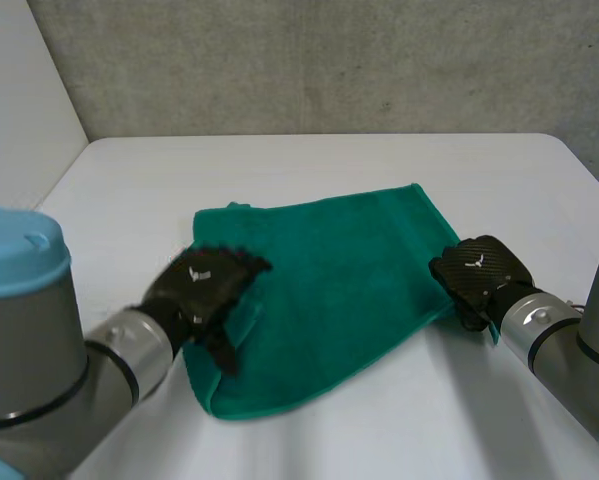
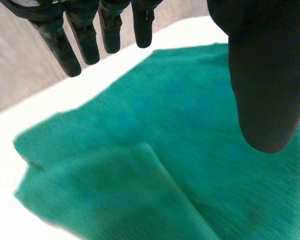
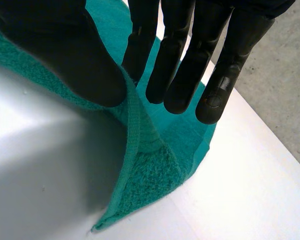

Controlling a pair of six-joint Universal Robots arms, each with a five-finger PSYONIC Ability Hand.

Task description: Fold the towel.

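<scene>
Towel (image 1: 339, 290) lies spread at centre of table (image 1: 309, 160), long axis approx. 8 to 2 o'clock. No clean half-fold yet, so I judge you're early in the fold.

R hand (image 1: 479, 272): at towel's 4 o'clock edge. In the wrist view the hem rises betw. thumb (image 3: 64, 55) and straight fingers (image 3: 182, 65). Cloth is nipped there and the edge is tented off the table. Prob. reason: this is the edge you mean to carry over twd 9 o'clock.

L hand (image 1: 204, 285): over towel's 8 o'clock edge. Fingers (image 2: 84, 35) are straight, thumb (image 2: 265, 90) well apart, nothing betw. them. It doesn't touch the cloth. Prob. placed to pin that side, or to take its own edge.

Towel vs fingers:
- R: hem is inside the pinch, and the rest trails off twd 9 o'clock.
- L: cloth is below fingertips and palm, w/ a crease under the palm.

Risk: w/ a one-sided lift the towel may drag, so check the L side before you move.
</scene>
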